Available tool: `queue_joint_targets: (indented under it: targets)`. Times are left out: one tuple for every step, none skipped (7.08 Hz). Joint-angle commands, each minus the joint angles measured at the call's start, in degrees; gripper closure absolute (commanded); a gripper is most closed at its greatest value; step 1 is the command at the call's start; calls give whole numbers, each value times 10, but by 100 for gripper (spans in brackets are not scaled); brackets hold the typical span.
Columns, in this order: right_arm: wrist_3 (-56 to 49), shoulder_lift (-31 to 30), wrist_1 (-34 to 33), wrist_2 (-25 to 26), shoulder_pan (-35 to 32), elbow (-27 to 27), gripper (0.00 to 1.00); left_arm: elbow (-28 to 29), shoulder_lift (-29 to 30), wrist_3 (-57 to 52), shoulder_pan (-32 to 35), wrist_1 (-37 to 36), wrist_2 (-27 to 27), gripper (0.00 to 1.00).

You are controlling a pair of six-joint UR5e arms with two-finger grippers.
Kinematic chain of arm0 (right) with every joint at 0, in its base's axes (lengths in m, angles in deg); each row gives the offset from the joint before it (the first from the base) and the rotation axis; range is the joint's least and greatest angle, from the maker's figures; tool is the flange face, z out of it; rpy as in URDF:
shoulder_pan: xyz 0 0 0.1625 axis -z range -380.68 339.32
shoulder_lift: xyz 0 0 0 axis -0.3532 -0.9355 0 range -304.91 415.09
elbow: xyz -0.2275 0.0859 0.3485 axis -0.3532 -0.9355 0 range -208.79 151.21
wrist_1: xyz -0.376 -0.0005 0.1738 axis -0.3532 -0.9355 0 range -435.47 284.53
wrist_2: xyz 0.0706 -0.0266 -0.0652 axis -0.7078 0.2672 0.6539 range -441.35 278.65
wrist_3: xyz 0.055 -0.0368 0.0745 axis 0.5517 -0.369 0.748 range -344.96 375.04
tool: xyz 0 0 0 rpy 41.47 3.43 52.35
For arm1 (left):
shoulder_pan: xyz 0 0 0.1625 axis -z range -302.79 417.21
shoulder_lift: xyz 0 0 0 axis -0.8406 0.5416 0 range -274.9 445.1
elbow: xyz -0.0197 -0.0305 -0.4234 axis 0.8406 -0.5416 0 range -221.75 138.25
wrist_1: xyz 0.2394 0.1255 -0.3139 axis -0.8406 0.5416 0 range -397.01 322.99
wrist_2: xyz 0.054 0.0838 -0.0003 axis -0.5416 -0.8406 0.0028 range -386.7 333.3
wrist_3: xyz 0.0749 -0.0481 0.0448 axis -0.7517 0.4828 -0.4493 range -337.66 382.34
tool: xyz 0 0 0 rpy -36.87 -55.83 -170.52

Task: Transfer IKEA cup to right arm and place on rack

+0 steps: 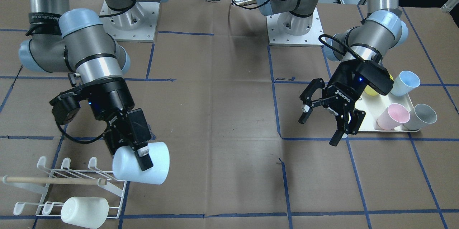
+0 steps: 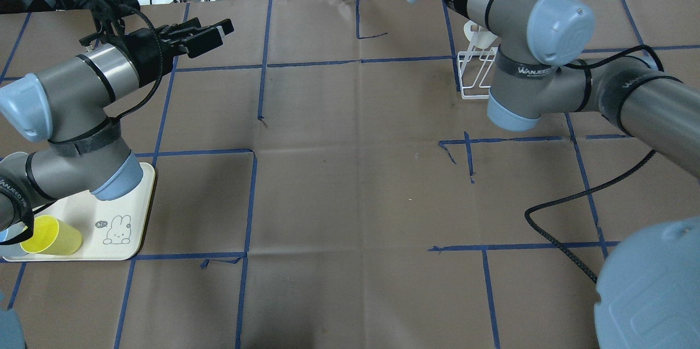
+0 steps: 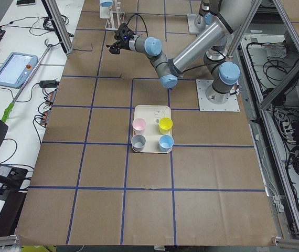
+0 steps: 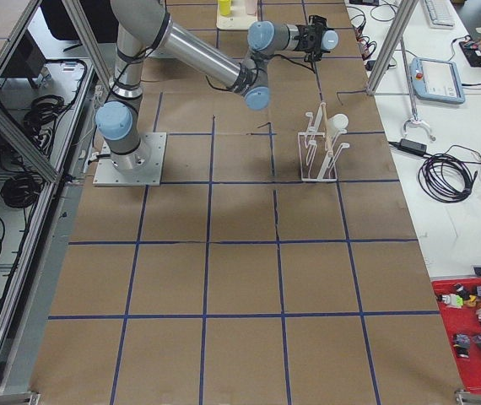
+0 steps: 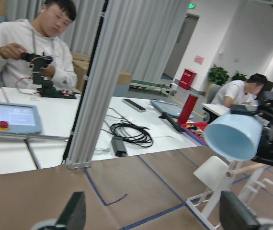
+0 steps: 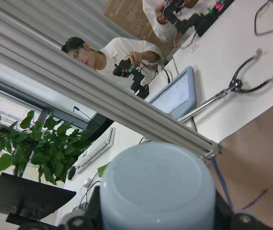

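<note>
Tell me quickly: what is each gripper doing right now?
left gripper: open, holding nothing.
right gripper: shut on the pale blue cup.

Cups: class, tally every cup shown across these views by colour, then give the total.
Light blue: 2, the held cup and the tray cup
White cup: 1
Pink cup: 1
Grey cup: 1
Yellow cup: 1
Total: 6
</note>
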Motion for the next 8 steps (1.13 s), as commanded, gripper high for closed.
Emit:
queue_joint_targets:
  targets:
    - [-345,-4,38,4,87,-2,91,60,2,0,28,193,-150,3]
    - [-430,-4,63,4,119,-9,91,121,8,0,75,330,-246,3]
    - [-494,1,61,4,140,-18,91,185,12,0,117,470,-331,3]
    - [-553,9,61,4,153,-25,91,242,13,1,139,602,-390,2]
    - [-581,24,61,-2,176,-29,91,284,3,2,142,714,-404,2]
    - [-588,42,55,-2,188,-29,91,321,-17,16,144,824,-408,2]
    - [-613,63,51,2,188,-42,91,342,-46,18,144,905,-429,2]
    - [-621,87,52,3,191,-60,91,347,-82,20,144,964,-431,2]
